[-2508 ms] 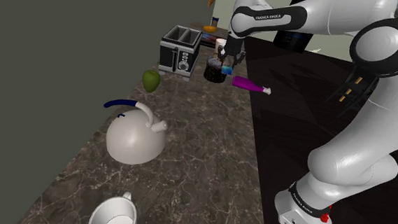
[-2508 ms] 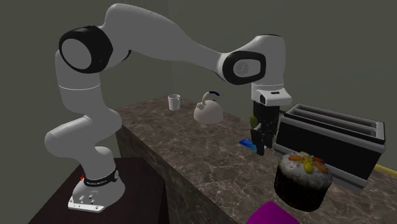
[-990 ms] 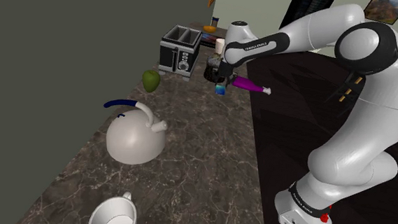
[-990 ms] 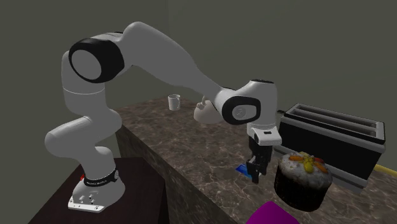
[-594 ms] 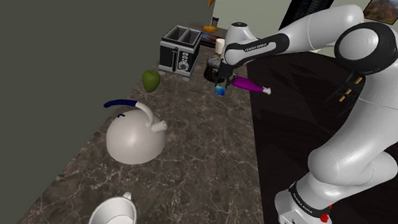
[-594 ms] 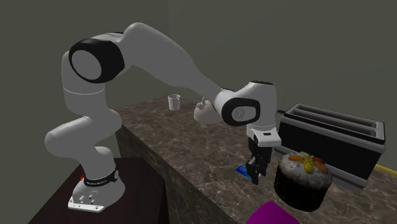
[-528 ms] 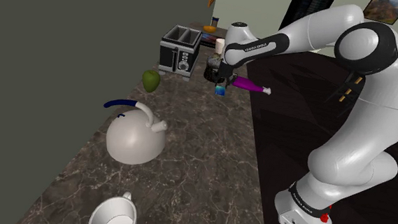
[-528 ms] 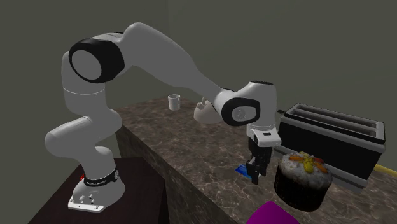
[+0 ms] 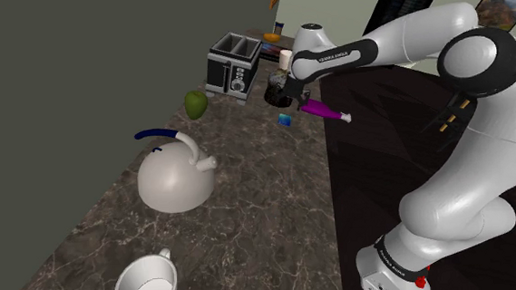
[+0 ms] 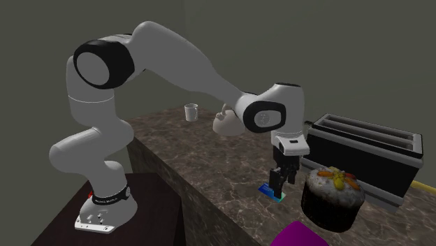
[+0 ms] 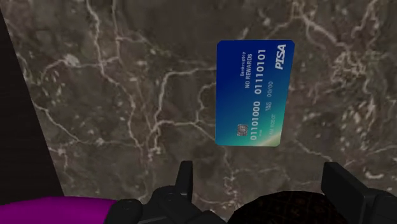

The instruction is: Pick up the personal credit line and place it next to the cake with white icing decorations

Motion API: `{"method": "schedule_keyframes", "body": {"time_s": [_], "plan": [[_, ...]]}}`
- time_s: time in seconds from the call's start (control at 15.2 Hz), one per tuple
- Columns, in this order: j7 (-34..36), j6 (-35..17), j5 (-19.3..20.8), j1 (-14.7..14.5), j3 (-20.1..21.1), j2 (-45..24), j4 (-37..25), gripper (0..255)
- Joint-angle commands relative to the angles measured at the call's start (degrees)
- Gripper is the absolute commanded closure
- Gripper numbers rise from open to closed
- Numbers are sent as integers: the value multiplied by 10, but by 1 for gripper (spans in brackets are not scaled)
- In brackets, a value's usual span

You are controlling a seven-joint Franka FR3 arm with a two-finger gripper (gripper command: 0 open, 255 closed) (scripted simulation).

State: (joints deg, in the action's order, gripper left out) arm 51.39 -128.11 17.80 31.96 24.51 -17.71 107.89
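Note:
The blue credit card (image 11: 254, 93) lies flat on the dark marble counter (image 9: 241, 195), printed face up. It rests just beside the dark chocolate cake (image 10: 334, 198), which has white icing and orange bits on top. My gripper (image 10: 278, 187) hangs a little above the card with its fingers apart, open and touching nothing. In the wrist view the card sits ahead of the gripper (image 11: 261, 184), between the lines of the two fingers (image 11: 184, 179). From the shoulder view the card (image 9: 285, 119) shows in front of the cake (image 9: 275, 94), under the gripper (image 9: 287, 103).
A purple bottle-like object (image 9: 325, 111) lies by the counter's edge near the card. Behind the cake stands a toaster (image 10: 367, 154). A green fruit (image 9: 196, 103), a white kettle (image 9: 172, 176) and a white cup (image 9: 147, 286) stand further along the counter.
The fingers have opened and let go of the card, which now lies on the counter. The hand has risen slightly above it.

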Motion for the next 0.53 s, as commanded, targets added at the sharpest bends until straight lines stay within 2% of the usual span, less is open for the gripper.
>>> {"method": "schedule_keyframes", "body": {"time_s": [0.0, 0.46], "plan": [[-8, 25, -14, 3, 6, 20, -7, 0], [-12, 37, -19, 3, 8, 28, -12, 0]]}}
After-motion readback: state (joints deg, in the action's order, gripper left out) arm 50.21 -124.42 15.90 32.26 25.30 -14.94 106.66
